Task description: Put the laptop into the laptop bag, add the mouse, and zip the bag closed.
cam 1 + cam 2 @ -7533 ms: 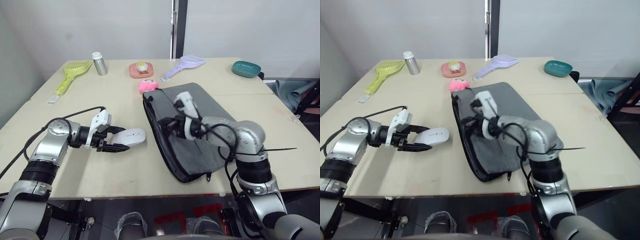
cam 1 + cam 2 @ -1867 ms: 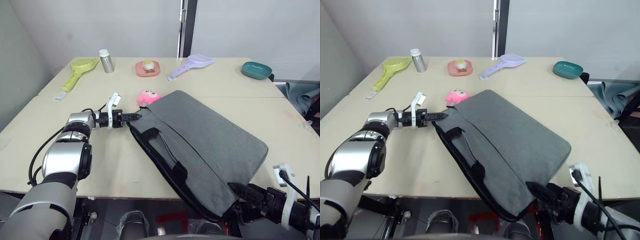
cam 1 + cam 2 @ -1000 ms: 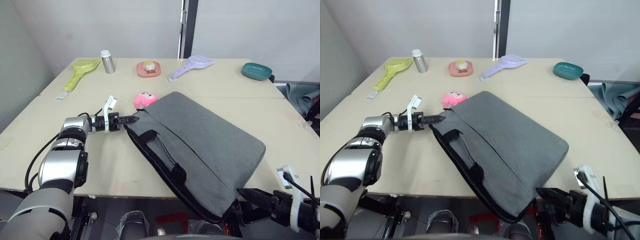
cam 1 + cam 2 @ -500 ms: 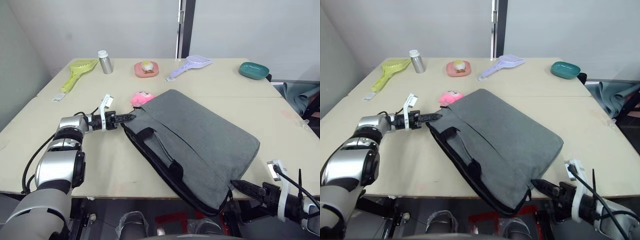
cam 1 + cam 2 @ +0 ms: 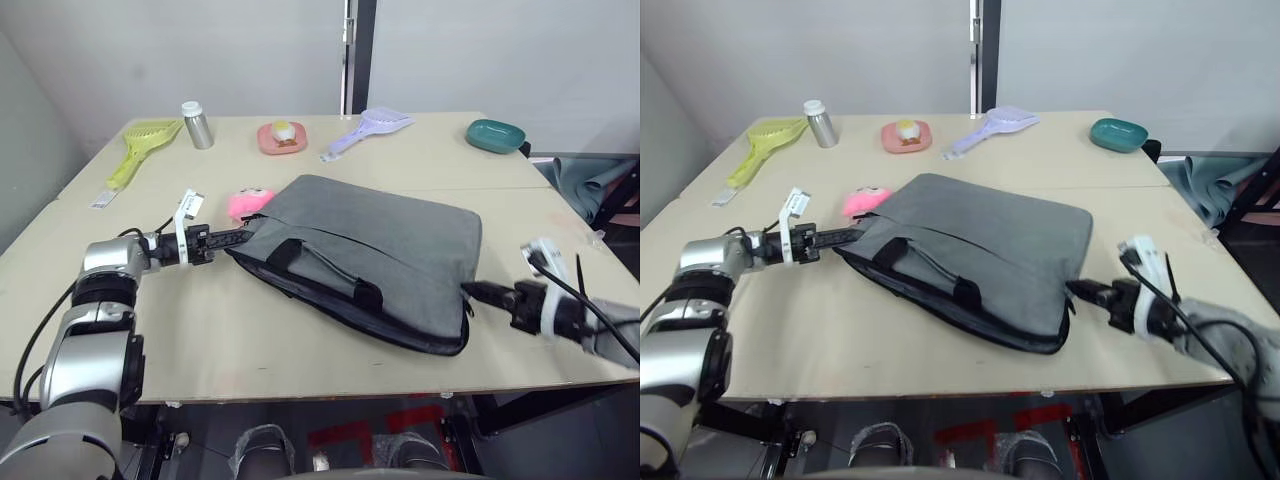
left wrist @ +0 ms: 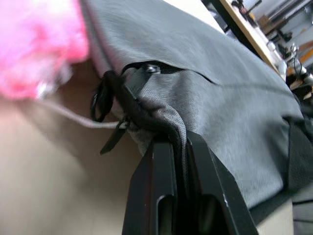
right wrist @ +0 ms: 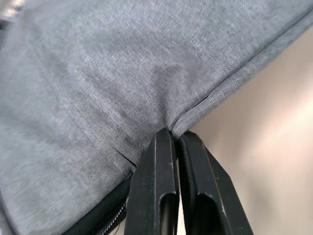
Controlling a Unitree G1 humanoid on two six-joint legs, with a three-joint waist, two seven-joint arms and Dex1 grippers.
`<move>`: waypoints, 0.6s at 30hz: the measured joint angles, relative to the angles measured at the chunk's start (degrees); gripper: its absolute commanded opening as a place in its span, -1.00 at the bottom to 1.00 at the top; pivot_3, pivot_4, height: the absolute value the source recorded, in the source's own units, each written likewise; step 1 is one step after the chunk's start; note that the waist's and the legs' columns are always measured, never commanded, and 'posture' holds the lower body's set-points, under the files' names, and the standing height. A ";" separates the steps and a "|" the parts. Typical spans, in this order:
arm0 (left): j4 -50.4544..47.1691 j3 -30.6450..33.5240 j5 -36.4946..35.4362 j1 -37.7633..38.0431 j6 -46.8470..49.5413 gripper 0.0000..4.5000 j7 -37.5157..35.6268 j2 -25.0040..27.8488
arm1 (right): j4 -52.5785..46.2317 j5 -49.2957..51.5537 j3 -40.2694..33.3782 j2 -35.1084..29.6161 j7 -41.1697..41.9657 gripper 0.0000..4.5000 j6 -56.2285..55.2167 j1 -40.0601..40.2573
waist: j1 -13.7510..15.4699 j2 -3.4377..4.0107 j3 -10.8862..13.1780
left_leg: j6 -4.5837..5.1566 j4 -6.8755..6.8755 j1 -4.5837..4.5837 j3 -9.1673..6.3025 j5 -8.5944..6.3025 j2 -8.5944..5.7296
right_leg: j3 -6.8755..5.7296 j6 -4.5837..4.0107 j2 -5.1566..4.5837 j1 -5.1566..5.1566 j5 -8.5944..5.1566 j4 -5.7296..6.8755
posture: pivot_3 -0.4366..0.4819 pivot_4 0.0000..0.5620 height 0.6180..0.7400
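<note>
Grey fabric laptop bag [image 5: 375,250], flat and rectangular with black strap handles and black zipper edging, lies across the middle of your pale wooden desk [image 5: 250,340], one long side toward the front edge. Your left tool [image 5: 238,238] has its two black fingers clamped on the bag's black edging at the corner toward the desk's left edge; the left wrist view shows the fabric pinched between them. Your right tool [image 5: 1082,291] is pinched tight on the opposite corner, near the right part of the front edge, fingers pressed together on a fold of grey cloth. A round pink plush toy [image 5: 247,203] sits just beside the left-hand corner, on its far side. Along the desk's far edge stand a small metal bottle [image 5: 197,126], a pink dish [image 5: 281,138] and a teal dish [image 5: 495,134].
</note>
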 measured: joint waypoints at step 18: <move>-27.07 9.66 -10.23 24.65 7.49 -1.00 12.36 3.82 | 26.69 -32.96 27.79 7.16 21.65 -0.98 -9.90 -32.92 | 0.35 0.01 0.02 | 0.11 1.00 -0.54 -0.42 -0.03 0.01 | -0.22 -0.17 -0.07 -0.22 0.04 0.73 | -0.05 -0.47 1.00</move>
